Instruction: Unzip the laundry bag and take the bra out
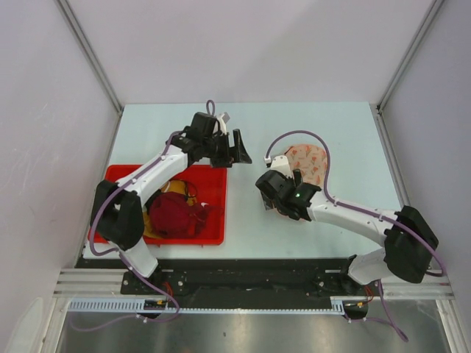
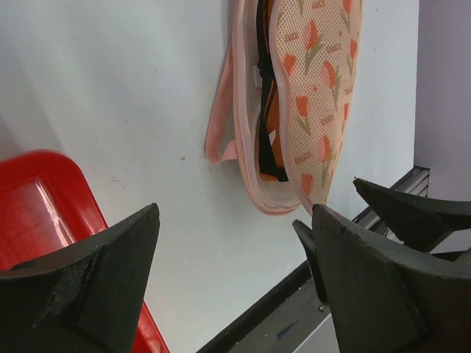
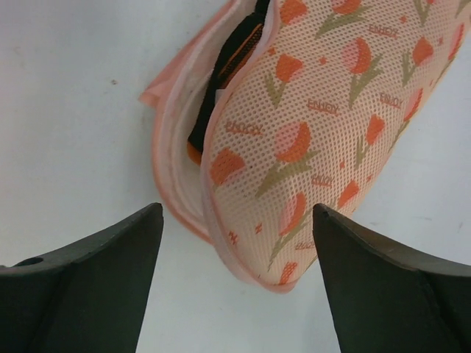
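While laundry bag [image 3: 316, 125] gapes unzipped | orange-black bra [image 3: 224, 73] seemingly inside

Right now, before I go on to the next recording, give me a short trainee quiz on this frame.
1. True or false: the round, pale pink-beige mesh laundry bag with the tulip print is zipped fully shut.
2. What shows through its rim? A) the orange bra with black edging; B) a white towel; C) a blue sock.
3. Fill in: the left gripper and the right gripper both have their jaws ____, holding nothing.

Key: 1 false; 2 A; 3 open.
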Controlling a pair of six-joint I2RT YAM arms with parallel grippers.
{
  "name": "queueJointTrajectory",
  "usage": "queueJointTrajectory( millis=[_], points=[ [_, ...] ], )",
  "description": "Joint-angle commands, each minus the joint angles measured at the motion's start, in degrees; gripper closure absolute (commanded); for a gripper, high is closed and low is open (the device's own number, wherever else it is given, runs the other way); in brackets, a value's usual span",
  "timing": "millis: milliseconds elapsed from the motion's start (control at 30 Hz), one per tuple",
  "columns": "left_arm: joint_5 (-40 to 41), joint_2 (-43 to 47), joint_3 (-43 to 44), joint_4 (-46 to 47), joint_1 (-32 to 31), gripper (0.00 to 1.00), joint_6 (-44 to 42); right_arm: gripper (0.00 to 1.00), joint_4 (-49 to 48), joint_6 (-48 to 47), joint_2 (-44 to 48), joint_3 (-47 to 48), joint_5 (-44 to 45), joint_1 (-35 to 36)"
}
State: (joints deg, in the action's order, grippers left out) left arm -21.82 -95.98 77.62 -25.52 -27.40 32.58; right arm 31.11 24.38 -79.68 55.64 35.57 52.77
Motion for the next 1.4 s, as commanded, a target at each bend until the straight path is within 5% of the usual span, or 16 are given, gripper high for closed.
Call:
queueJointTrajectory(
  millis=[0, 133, 267, 433, 700, 867, 1367],
  points=[
    [-1.6, 1.9, -0.1, 0.6, -0.1, 0.12, -0.3, 0.21, -3.3, -1.9, -3.8, 2.5, 6.0, -0.3],
    [-2.7, 1.6, -0.4, 1.3, -0.1, 0.12, 0.0, 0.46, -3.2, -2.2, -5.6, 2.5, 7.6, -1.2],
    [-3.1, 1.1, -0.2, 1.9, -0.4, 0.12, 0.1, 1.00, -1.4, 1.1, -2.3, 2.1, 10.2, -2.9],
    [-2.8, -0.8, 2.9, 0.3, -2.6, 0.12, -3.0, 1.00, -3.3, 9.4, 10.1, -3.8, 6.6, -7.9],
    [1.2, -11.4, 15.9, -7.7, -13.8, 0.12, -10.3, 1.00, -2.2, 33.8, 39.5, -26.9, -10.0, -30.2],
    [5.8, -19.6, 24.5, -11.4, -18.0, 0.14, -11.6, 1.00, 1.8, 38.4, 51.5, -33.6, -14.3, -35.5],
    [21.0, -38.2, 47.2, -15.2, -20.2, 0.15, -13.0, 1.00, 2.0, 37.2, 52.9, -34.6, -18.9, -39.1]
  ],
)
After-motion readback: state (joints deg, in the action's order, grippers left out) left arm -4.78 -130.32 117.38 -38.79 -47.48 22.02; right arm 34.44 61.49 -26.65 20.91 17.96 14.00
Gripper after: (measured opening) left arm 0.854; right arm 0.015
